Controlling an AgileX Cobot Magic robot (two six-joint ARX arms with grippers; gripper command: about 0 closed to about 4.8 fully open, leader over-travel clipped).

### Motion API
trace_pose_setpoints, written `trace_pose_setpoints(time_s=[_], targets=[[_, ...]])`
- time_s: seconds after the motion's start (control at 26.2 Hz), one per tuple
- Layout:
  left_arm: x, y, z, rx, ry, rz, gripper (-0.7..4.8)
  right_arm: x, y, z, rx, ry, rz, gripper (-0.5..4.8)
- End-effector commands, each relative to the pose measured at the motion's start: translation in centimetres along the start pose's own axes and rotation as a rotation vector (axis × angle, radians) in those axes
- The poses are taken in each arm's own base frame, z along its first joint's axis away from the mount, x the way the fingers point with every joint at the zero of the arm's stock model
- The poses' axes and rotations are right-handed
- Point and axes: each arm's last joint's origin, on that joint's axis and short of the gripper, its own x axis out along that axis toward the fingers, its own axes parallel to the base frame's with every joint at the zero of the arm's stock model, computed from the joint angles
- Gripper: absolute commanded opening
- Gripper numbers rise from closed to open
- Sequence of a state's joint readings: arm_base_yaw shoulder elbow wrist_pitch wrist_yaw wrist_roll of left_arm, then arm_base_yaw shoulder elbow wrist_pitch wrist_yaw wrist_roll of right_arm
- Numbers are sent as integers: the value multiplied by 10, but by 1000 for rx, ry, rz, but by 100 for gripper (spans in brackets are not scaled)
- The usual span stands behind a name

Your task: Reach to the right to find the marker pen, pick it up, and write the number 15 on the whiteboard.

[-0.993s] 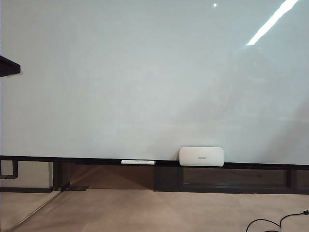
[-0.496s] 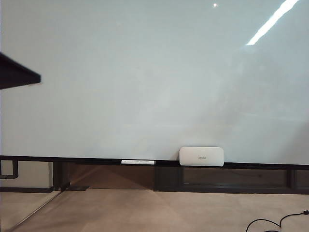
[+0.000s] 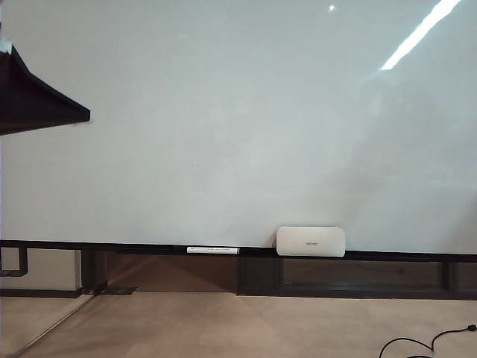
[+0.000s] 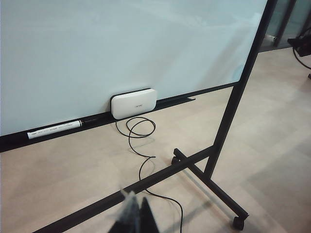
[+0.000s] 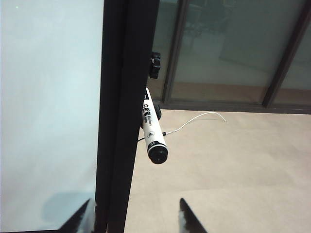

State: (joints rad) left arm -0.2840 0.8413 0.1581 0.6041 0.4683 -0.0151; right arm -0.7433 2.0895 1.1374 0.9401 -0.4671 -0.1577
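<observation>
The whiteboard (image 3: 238, 127) fills the exterior view, and the number 15 is not in view on it. In the right wrist view the marker pen (image 5: 154, 133), a white barrel with a black end, hangs against the black side post (image 5: 126, 97) of the board's frame. My right gripper (image 5: 136, 216) is open just short of it, one finger on each side of the post, and nothing is held. My left gripper (image 4: 137, 213) is blurred, its fingers pressed together over the floor. A dark wedge of the left arm (image 3: 37, 104) juts in at the exterior view's left edge.
A white rounded box (image 3: 311, 241) and a slim white stick (image 3: 213, 250) rest on the dark bottom rail (image 3: 112, 246). A black cable (image 4: 141, 145) loops over the floor beside the board's stand leg (image 4: 209, 179). Glass panels (image 5: 228, 48) stand behind the pen.
The dark wedge of the left arm has pushed further in from the left edge of the exterior view and looms larger. The board and the things on its rail are unchanged.
</observation>
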Motion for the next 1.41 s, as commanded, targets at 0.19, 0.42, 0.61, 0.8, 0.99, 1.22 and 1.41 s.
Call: trace_pose_setpoints(time_s=[0.19,0.42,0.61,0.8,0.99,1.22,1.41], targets=[[1,0,4,18,-28,7,-6,0,0,3,55,-5,5,210],[1,1,4,22,-28,24,-6,2,-1,-6,-10,-64,54,225],[0,1,4,19,-32,38,-6,8,-1,-19,-1,-73,74,226],[0,1,4,16,-32,40,-6,17,-5,-23,-17,-103,67,225],[0,2,4,19,-31,68,-6,30,-12,-20,-16,-133,72,226],[0,3,4,21,-30,88,-6,43,-19,-22,-13,-139,80,236],[0,3,3,19,-25,89,-6,46,-20,-23,-24,-143,72,235]])
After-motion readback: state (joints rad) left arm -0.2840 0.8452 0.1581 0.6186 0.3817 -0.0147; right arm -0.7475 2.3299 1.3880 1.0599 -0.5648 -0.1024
